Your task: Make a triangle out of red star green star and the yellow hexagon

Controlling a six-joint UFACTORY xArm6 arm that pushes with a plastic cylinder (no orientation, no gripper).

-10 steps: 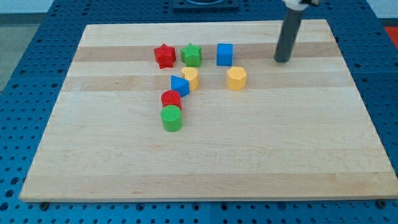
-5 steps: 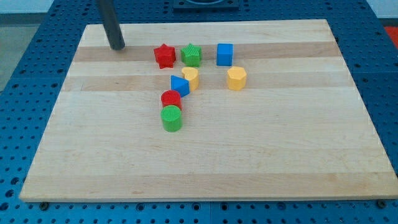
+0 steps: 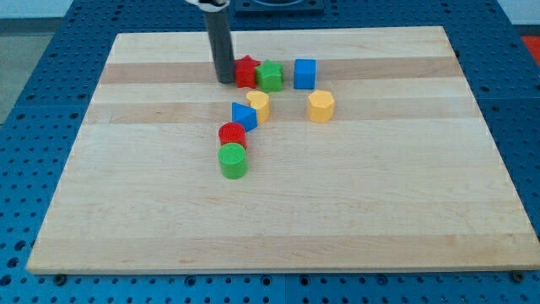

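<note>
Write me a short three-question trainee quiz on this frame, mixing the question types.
1. True or false: my tip stands at the view's left of the red star.
2. Which block sits directly at the view's right of the green star? A) the blue cube B) the green cylinder C) the red cylinder
3. Fill in: the yellow hexagon lies below the blue cube and to the view's ____ of the blue triangular block.

Key: 1 true; 2 A; 3 right.
</note>
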